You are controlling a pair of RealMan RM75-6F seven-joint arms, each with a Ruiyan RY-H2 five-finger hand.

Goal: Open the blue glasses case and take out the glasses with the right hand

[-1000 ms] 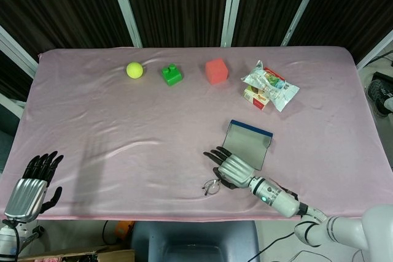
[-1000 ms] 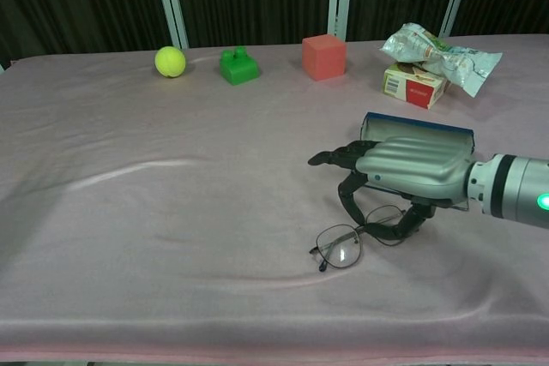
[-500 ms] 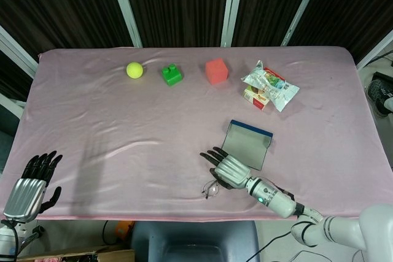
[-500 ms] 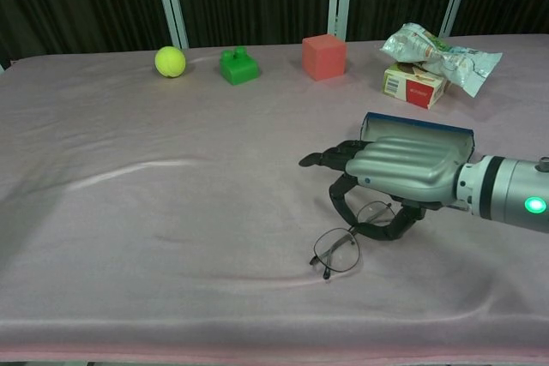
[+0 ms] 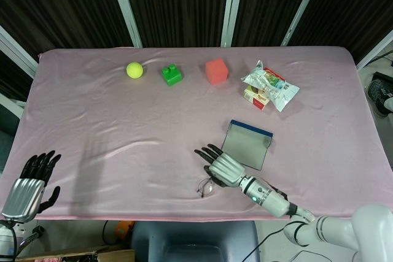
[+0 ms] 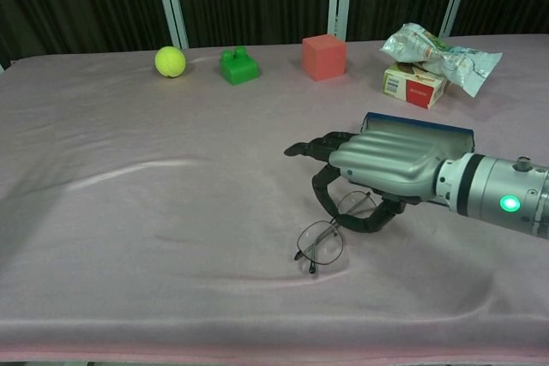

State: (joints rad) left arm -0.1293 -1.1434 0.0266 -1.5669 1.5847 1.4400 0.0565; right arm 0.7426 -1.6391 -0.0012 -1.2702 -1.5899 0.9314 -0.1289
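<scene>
The blue glasses case (image 5: 249, 142) lies open and flat on the pink cloth, grey inside up, with its blue edge (image 6: 420, 122) showing behind my right hand. My right hand (image 5: 224, 168) (image 6: 386, 165) hovers palm-down just left of the case. Its thumb curls under the thin-framed glasses (image 6: 320, 243) (image 5: 206, 186), pinching the bridge against the index finger. One lens hangs down to the cloth. My left hand (image 5: 27, 185) is off the table's front left corner with its fingers apart, holding nothing.
Along the back stand a yellow-green ball (image 5: 134, 70), a green brick (image 5: 171, 75), a red cube (image 5: 216, 70) and a snack bag on a small box (image 5: 270, 87). The table's front edge (image 5: 184, 216) runs close below the glasses.
My right hand has slid left, away from the case, and the glasses have moved left with it. The left hand has barely shifted.
</scene>
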